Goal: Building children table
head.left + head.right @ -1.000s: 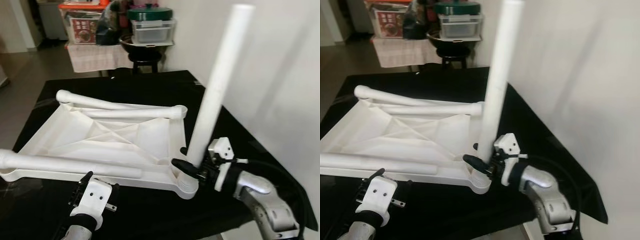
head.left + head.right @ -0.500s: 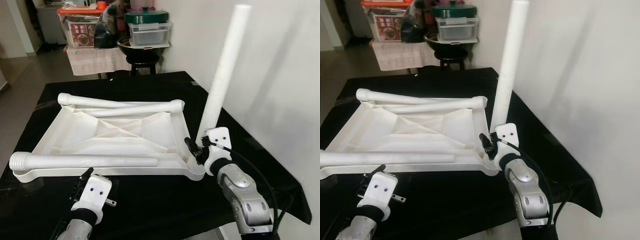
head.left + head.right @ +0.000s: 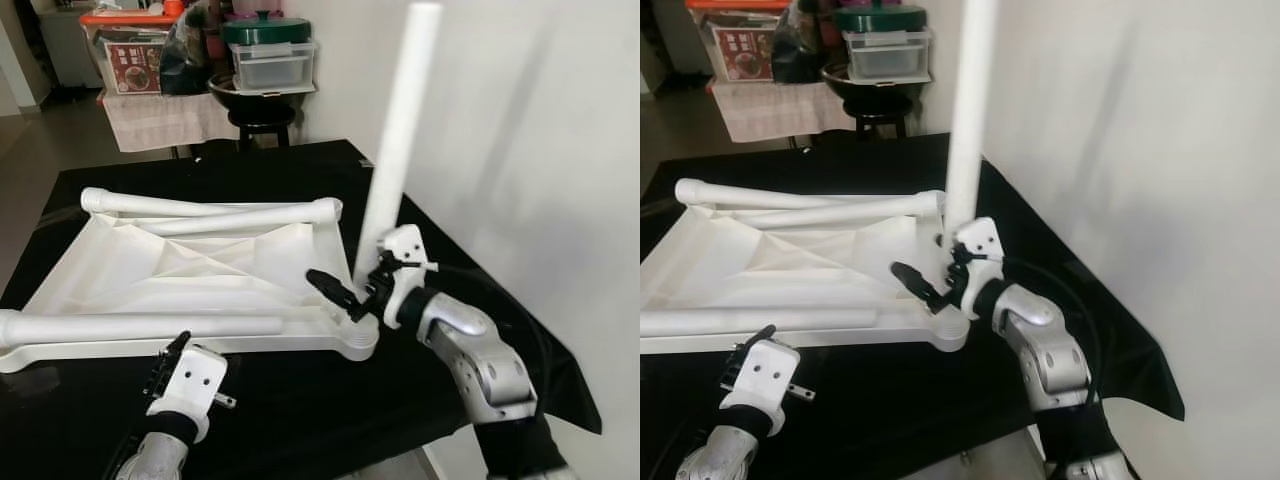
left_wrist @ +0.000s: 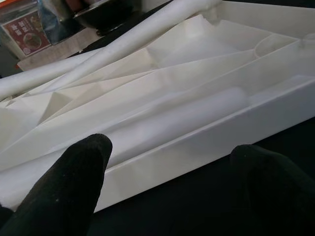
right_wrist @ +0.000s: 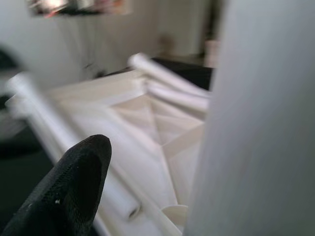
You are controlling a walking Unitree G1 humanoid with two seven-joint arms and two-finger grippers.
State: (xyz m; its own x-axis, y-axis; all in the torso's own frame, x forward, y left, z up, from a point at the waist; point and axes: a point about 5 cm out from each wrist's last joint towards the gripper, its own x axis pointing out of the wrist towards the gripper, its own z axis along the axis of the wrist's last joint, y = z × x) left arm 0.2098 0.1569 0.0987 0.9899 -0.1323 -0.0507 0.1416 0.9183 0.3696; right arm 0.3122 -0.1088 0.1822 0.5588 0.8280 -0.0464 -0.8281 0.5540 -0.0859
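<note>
We see the right gripper (image 3: 352, 290) open beside the upright white plastic table leg (image 3: 397, 140) at the overturned white plastic tabletop (image 3: 190, 270) corner. The left gripper (image 3: 170, 355) hovers beside the near rim, jaws spread.

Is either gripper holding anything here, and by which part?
The right gripper is at the lower end of the upright white table leg, beside the tabletop's corner socket; a closed grip cannot be confirmed. The left gripper is open, holding nothing.

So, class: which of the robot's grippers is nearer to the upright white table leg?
The right. The right gripper is at the base of the upright leg; the left gripper sits at the tabletop's near edge, well apart.
</note>
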